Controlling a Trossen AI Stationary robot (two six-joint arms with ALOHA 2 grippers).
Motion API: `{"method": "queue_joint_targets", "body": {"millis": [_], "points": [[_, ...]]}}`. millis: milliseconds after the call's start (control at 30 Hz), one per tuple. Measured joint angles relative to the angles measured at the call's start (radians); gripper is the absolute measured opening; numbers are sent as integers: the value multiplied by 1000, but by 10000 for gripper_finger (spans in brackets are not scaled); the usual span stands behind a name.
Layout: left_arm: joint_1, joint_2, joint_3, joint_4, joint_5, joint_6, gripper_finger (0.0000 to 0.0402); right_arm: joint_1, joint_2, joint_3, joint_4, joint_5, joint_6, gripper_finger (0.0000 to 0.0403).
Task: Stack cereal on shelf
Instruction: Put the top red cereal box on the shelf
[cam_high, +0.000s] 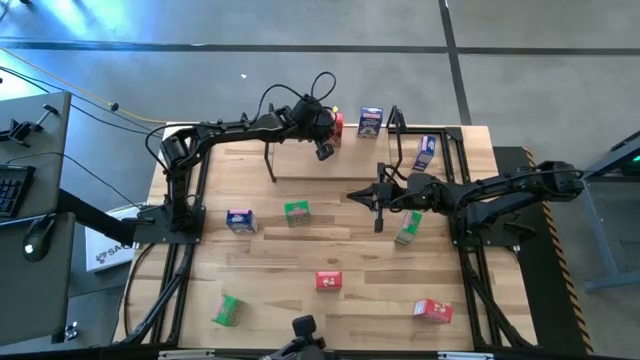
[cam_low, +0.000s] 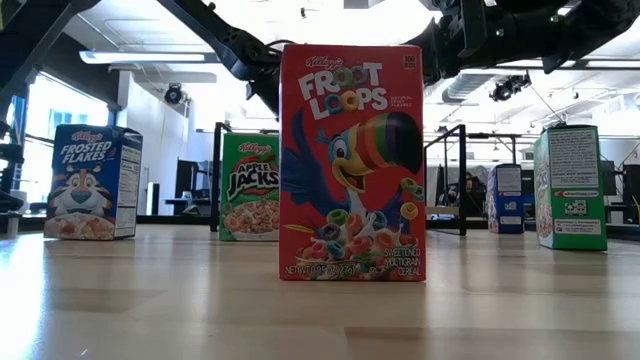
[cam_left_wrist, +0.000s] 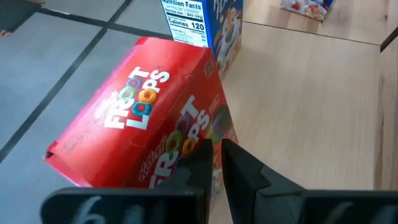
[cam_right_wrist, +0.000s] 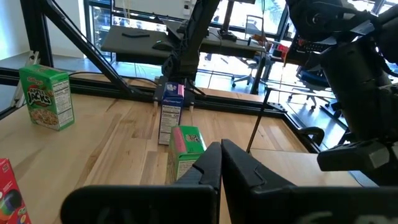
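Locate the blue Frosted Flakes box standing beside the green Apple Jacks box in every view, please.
High view: blue Frosted Flakes box, left-centre of the table.
Low view: far left.
Left wrist view: not in it.
Right wrist view: centre, narrow side showing.
Shared landmark: green Apple Jacks box beside it.

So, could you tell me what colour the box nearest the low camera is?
Red Froot Loops box, best in the low view.

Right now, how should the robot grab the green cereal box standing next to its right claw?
Probably from above, pinching its two narrow sides near the top. The green cereal box stands upright beside the right gripper, top free and no other box touching, so coming straight down looks clear.
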Motion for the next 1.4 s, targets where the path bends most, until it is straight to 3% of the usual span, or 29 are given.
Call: {"method": "queue_joint_targets", "body": {"millis": [167, 300, 600, 933, 1400], "points": [[-6, -54, 16, -128, -6, 8, 26, 0, 0, 0, -1, 0, 0, 0], [-5, -56, 24, -197, -85, 11, 26, 0, 0, 0, -10, -1, -1, 0], [-6, -8, 25, -78, -101, 0, 26, 0, 0, 0, -13, 0, -1, 0], [-23, -2, 26, -76, -5, 9, 26, 0, 0, 0, -15, 1, -1, 0], [-16, 61, 46, -11, -24, -9, 26, 0, 0, 0, -15, 1, 0, 0]]}}
